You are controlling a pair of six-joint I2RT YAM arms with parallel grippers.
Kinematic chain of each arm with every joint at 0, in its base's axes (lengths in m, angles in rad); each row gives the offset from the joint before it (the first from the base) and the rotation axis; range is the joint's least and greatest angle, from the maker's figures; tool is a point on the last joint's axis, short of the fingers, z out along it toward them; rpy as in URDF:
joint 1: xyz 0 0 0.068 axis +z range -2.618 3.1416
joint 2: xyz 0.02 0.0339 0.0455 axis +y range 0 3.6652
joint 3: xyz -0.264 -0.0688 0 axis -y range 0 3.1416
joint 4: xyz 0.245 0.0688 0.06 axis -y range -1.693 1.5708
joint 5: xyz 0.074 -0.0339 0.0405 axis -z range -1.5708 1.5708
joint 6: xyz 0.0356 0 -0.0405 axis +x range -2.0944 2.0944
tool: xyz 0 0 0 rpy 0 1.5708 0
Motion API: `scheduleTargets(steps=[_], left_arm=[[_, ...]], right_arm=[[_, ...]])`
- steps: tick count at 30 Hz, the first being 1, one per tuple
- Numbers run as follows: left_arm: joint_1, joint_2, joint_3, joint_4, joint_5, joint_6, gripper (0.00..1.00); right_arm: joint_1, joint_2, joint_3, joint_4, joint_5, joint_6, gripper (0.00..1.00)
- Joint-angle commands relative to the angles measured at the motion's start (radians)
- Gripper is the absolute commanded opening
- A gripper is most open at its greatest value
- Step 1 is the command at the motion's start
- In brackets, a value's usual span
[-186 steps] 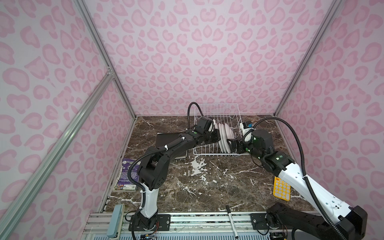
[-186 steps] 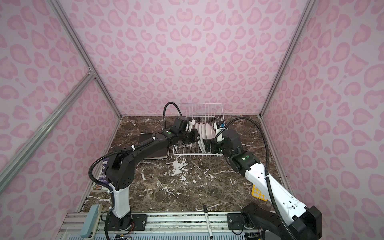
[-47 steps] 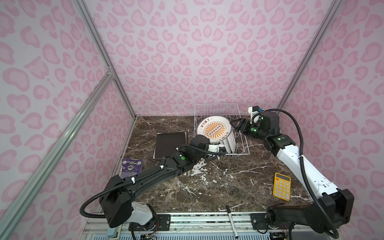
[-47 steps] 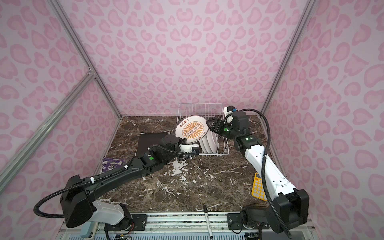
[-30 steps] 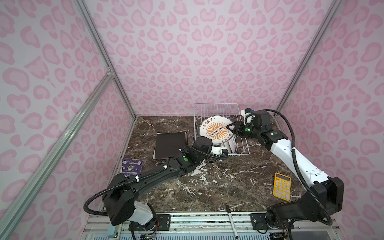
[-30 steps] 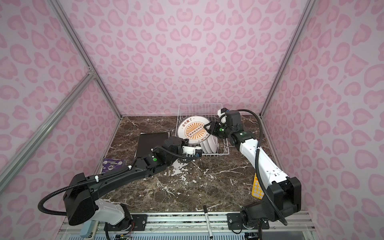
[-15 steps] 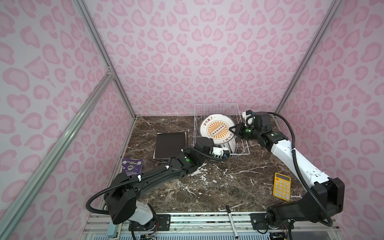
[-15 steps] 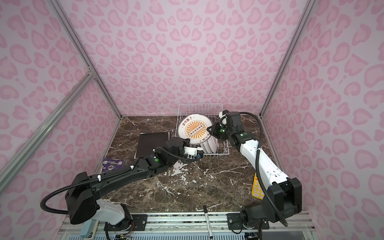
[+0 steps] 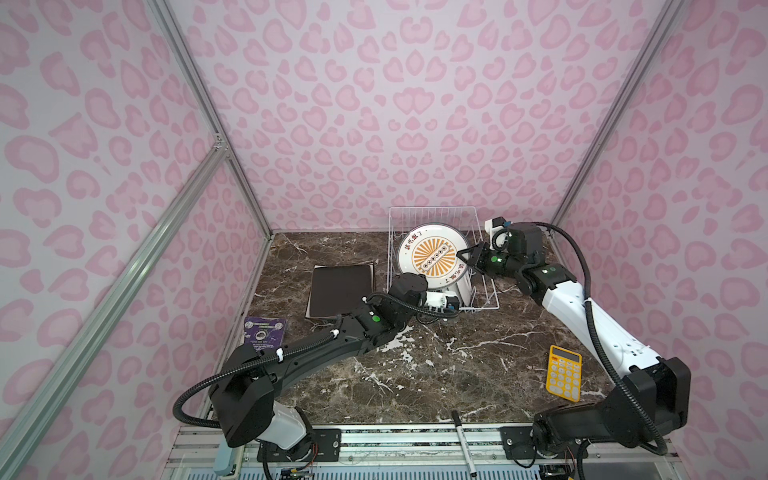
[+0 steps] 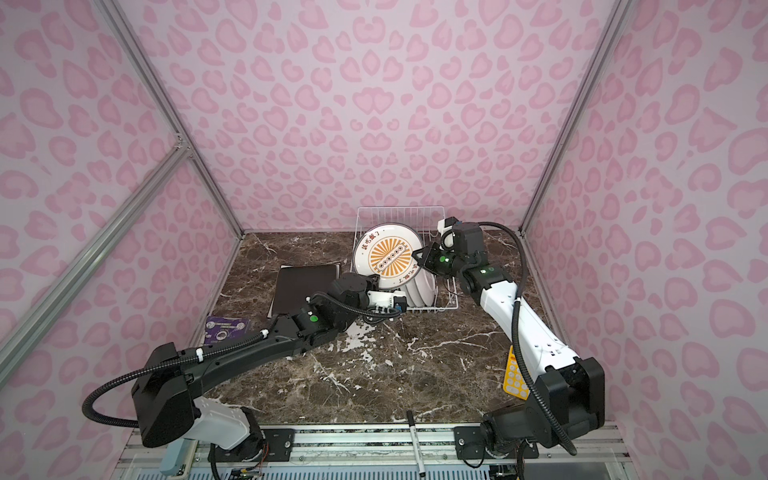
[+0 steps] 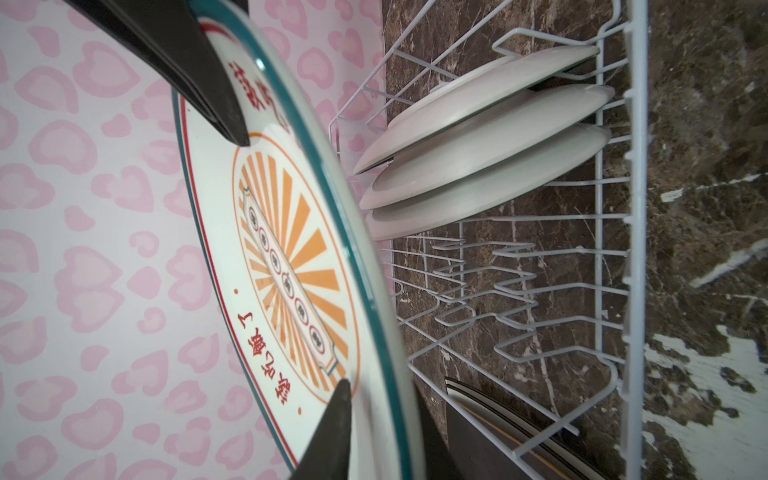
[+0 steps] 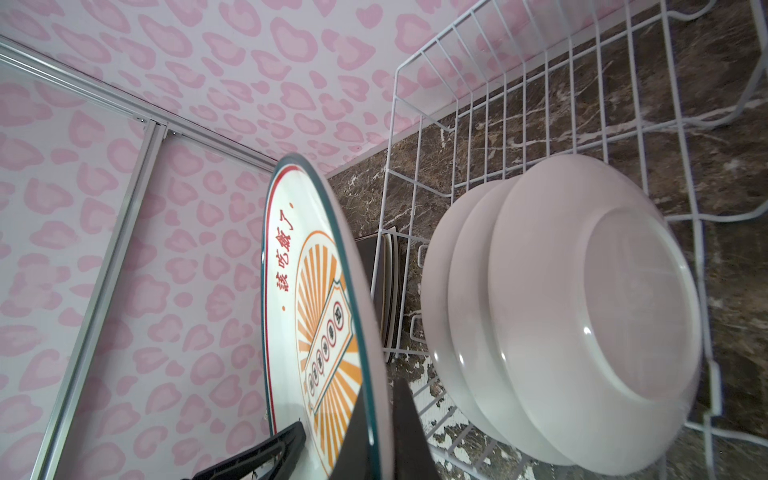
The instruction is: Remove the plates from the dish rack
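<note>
A round white plate with an orange sunburst (image 9: pixel 432 257) (image 10: pixel 384 255) (image 11: pixel 286 257) (image 12: pixel 320 291) hangs upright over the white wire dish rack (image 9: pixel 390 249) (image 10: pixel 358 232). My right gripper (image 9: pixel 461 257) (image 10: pixel 417 255) (image 12: pixel 376 399) is shut on its right rim. My left gripper (image 9: pixel 453 293) (image 11: pixel 380 399) straddles the lower rim; whether it still presses is unclear. Three white plates (image 9: pixel 465 291) (image 11: pixel 478 166) (image 12: pixel 582 311) stand in the rack's near end. Dark square plates (image 9: pixel 340 291) (image 10: pixel 305 286) lie stacked on the table left of the rack.
A yellow calculator (image 9: pixel 563 372) lies at the front right of the marble table, partly behind the right arm. A purple card (image 9: pixel 264 330) lies at the left and a black pen (image 9: pixel 463 440) on the front rail. Pink patterned walls enclose three sides.
My right gripper reached the sunburst plate's right rim and shut on it. The plate, lifted from the rack by my left gripper, has barely moved since.
</note>
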Motion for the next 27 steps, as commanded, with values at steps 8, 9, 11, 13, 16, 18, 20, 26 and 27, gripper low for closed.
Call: scheduleTargets(steps=[8, 9, 11, 13, 16, 18, 20, 26, 27], left_arm=[[0.003, -0.019, 0.019, -0.017, -0.069, -0.127, 0.53], [0.003, -0.021, 0.018, -0.023, -0.073, -0.132, 0.54], [0.003, -0.031, 0.009, -0.030, -0.071, -0.139, 0.58], [0.003, -0.045, 0.002, -0.033, -0.062, -0.150, 0.61], [0.003, -0.062, 0.005, -0.042, -0.057, -0.180, 0.63], [0.004, -0.080, 0.005, -0.030, -0.042, -0.210, 0.64], [0.009, -0.101, 0.007, -0.016, -0.011, -0.253, 0.66], [0.027, -0.148, 0.019, 0.021, 0.059, -0.354, 0.68], [0.033, -0.152, 0.028, 0.016, 0.077, -0.385, 0.68]], right_arm=[[-0.022, -0.038, -0.051, 0.076, 0.035, 0.010, 0.00], [-0.024, -0.042, -0.062, 0.089, 0.040, 0.019, 0.00], [-0.035, -0.053, -0.082, 0.119, 0.048, 0.048, 0.00], [-0.045, -0.065, -0.097, 0.138, 0.055, 0.066, 0.00], [-0.052, -0.087, -0.116, 0.149, 0.092, 0.068, 0.00], [-0.056, -0.099, -0.126, 0.148, 0.112, 0.068, 0.00], [-0.058, -0.111, -0.132, 0.144, 0.130, 0.068, 0.00], [-0.064, -0.126, -0.150, 0.147, 0.137, 0.070, 0.00], [-0.064, -0.127, -0.151, 0.148, 0.136, 0.068, 0.00]])
